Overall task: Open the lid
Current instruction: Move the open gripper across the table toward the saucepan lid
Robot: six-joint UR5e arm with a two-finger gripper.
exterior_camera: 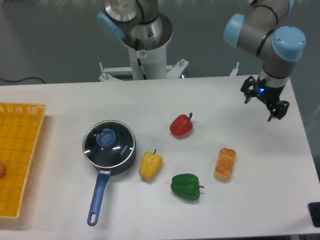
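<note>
Lid [108,141] sits closed on the blue saucepan [116,161], worktop [240,210] front-left, w/ handle toward the camera. Gripper [264,105] hovers far right near the rear, well apart from lid; jaws look spread and empty, tho small in view. Yellow pepper [150,165] just beside the pan.

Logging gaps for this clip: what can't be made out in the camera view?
- Saucepan contents: glare on the lid.
- Basket: cut by the left edge, as is an orange object.
- Dark object: cut by the right edge.
- Gripper fingers: too small.
</note>
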